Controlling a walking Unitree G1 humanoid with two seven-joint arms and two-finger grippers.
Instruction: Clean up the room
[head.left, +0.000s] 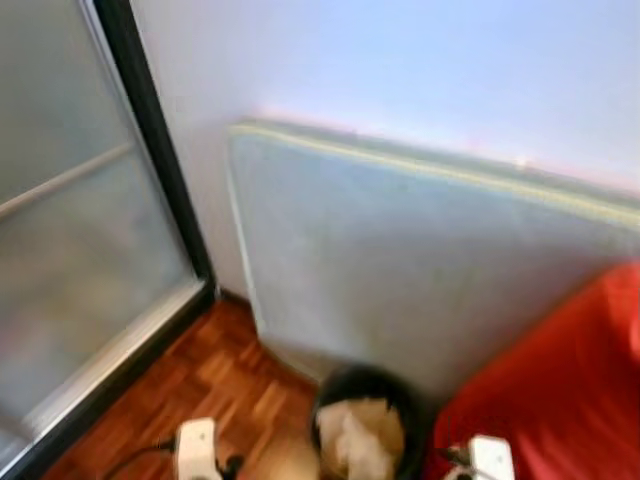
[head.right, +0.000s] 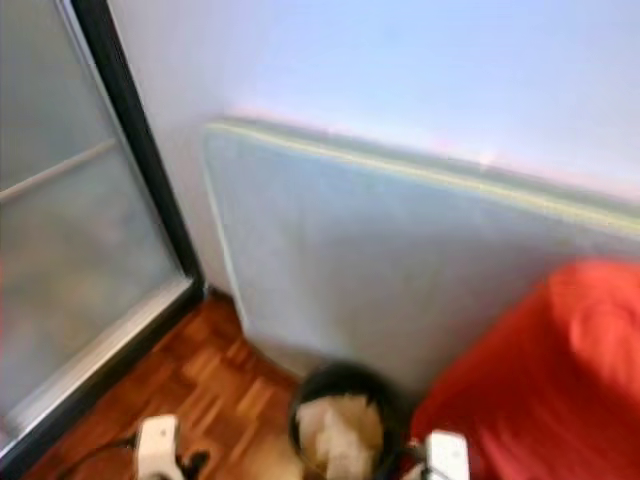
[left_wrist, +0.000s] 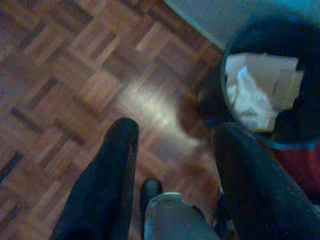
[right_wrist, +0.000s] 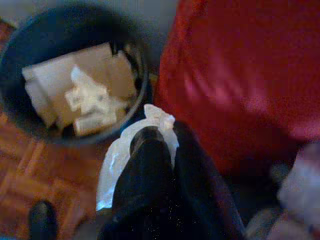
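Note:
A round black waste bin (head.left: 368, 425) holding cardboard pieces and crumpled white paper stands on the parquet floor, between my two arms. My right gripper (right_wrist: 159, 136) is shut on a crumpled white plastic bag (right_wrist: 120, 160), held just beside the bin (right_wrist: 75, 75) rim, next to the red cushion (right_wrist: 240, 75). My left gripper (left_wrist: 172, 137) hangs open over bare parquet, with the bin (left_wrist: 270, 80) a short way off to its side. Nothing sits between its fingers.
A grey mattress (head.left: 420, 270) with a yellow edge leans against the white wall behind the bin. A large red cushion (head.left: 560, 390) lies to the right. A frosted glass sliding door (head.left: 80, 250) with a black frame stands at left. Open parquet (head.left: 210, 380) lies at front left.

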